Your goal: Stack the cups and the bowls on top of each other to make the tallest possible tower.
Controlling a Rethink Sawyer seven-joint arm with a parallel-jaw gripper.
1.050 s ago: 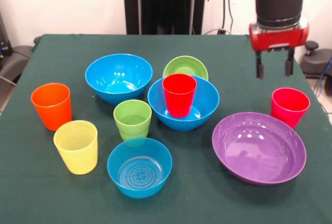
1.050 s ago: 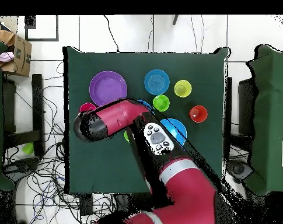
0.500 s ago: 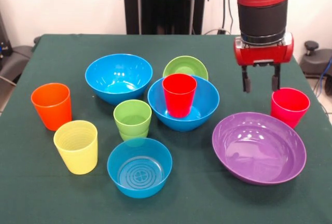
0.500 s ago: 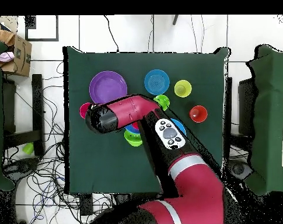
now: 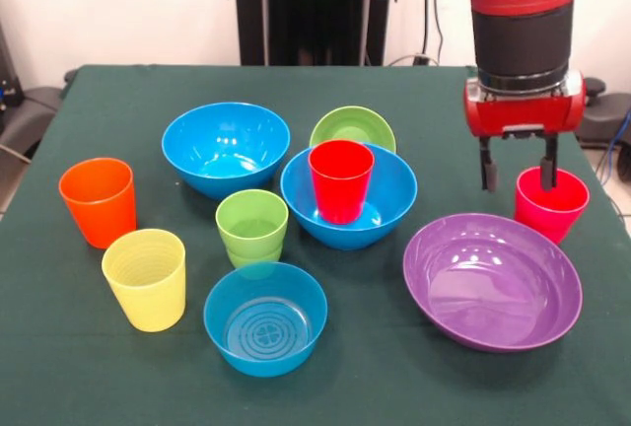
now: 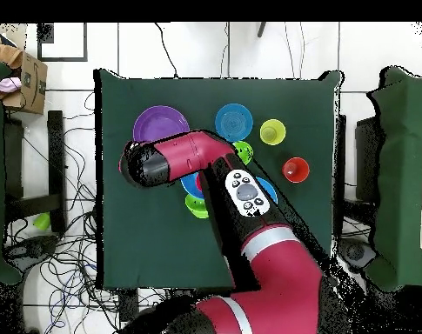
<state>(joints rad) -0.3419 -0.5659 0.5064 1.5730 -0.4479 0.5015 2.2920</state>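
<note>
Pincer (image 5: 519, 170): open, its two dark fingers hanging spread at the far rim of the pinkish-red cup (image 5: 550, 205); one finger shows in front of the cup's opening, the other just left of the cup. It holds nothing.
Pinkish-red cup: upright on the bench (image 5: 99, 367), at the right, just beyond the purple bowl (image 5: 492, 281).
Purple bowl: wide, empty, near right of the bench.
Red cup (image 5: 340, 180): upright inside a large blue bowl (image 5: 392, 201) at mid-bench.
Second large blue bowl (image 5: 226, 148): empty, left of and a little farther than the first.
Small green bowl (image 5: 352, 129): just behind the bowl that holds the red cup.
Light green cup (image 5: 251, 228): upright, between the large blue bowls and the small blue bowl (image 5: 265, 319), which shows rings in its bottom.
Orange cup (image 5: 98, 201): upright, far left.
Yellow cup (image 5: 146, 278): upright, just nearer than the orange one.
Overhead: the red arm (image 6: 184, 160) covers the pinkish-red cup and most of the middle bowls.
</note>
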